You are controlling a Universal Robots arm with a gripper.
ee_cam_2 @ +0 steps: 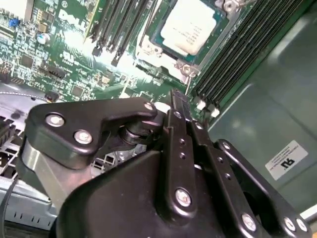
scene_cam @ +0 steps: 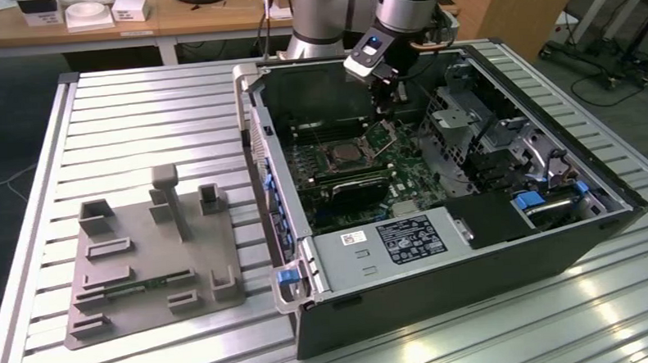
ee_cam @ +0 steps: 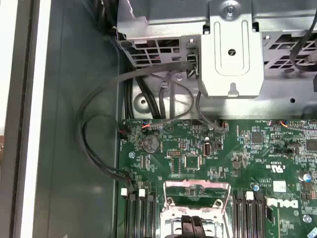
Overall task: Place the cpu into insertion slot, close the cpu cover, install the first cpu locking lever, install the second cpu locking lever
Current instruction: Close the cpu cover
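Note:
The cpu (ee_cam_2: 185, 29), a silver-topped square chip, lies in the insertion slot (ee_cam_2: 157, 53) on the green board; in the exterior view the slot (scene_cam: 342, 155) is inside the open case. The cpu cover (ee_cam: 196, 185), a thin metal frame with a window, stands raised on its hinge beside the slot, and it appears as a tilted frame (scene_cam: 383, 138) in the exterior view. My gripper (scene_cam: 385, 115) hangs just above the cover's free edge. Its black fingers (ee_cam_2: 177, 99) are pressed together at the cover, and the tips (ee_cam: 193, 227) show behind the frame. I cannot tell whether they touch it.
Long memory slots (ee_cam_2: 237, 54) flank the socket. Black cables (ee_cam: 99, 134) loop over the case floor, and a silver drive bracket (ee_cam: 230, 49) stands close by. The power supply (scene_cam: 408, 239) fills the case's front. A grey fixture plate (scene_cam: 152, 254) lies on the slatted table at the exterior view's left.

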